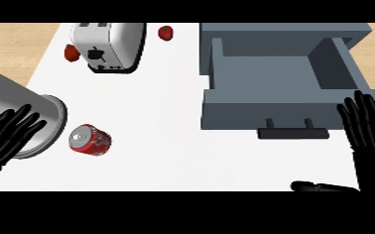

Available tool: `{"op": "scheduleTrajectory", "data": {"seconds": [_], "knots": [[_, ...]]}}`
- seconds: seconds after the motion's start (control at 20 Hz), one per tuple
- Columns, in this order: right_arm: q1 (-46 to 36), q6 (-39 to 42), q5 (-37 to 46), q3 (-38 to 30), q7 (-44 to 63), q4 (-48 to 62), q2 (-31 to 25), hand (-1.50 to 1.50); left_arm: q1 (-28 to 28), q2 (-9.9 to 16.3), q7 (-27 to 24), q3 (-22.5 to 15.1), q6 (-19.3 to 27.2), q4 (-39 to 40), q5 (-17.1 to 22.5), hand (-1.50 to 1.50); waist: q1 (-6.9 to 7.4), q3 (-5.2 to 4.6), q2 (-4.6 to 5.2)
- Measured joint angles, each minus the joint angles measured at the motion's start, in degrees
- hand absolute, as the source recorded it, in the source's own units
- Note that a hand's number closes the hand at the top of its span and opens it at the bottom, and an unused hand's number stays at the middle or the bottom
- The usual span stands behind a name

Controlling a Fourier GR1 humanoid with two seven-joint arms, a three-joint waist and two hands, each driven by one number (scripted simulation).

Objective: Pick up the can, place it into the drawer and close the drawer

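A white counter [183, 144] fills most of the frame; a strip of wood floor [26, 44] shows at upper left.

A single head view looks steeply down on the white counter [176, 109], hands entering from below

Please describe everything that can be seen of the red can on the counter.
The can is red with white markings on its side and a silver top, so it looks like a metal drink can. It appears tilted or lying, with the top turned toward the upper left. It rests on the white counter in the lower left part of the view, just right of a large round metal container, close to it but apparently apart. The left hand is near and does not touch it.
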Motion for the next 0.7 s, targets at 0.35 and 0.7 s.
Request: {"op": "scheduleTrajectory", "data": {"seconds": [0.35,0.7], "knots": [[2.8,2.4,-1.7,-1.9,-0.8,-1.9,-0.2,-1.50,-3.4,-2.5,1.0,0.8,-1.4,4.6,-3.4,-1.50,-0.11,-0.01,0.00],[1.9,3.6,-2.1,-3.8,-1.8,0.0,-0.2,-1.50,-7.1,-5.9,-2.6,0.0,-3.7,11.6,-10.0,-1.50,-0.11,-0.03,0.03]]}}
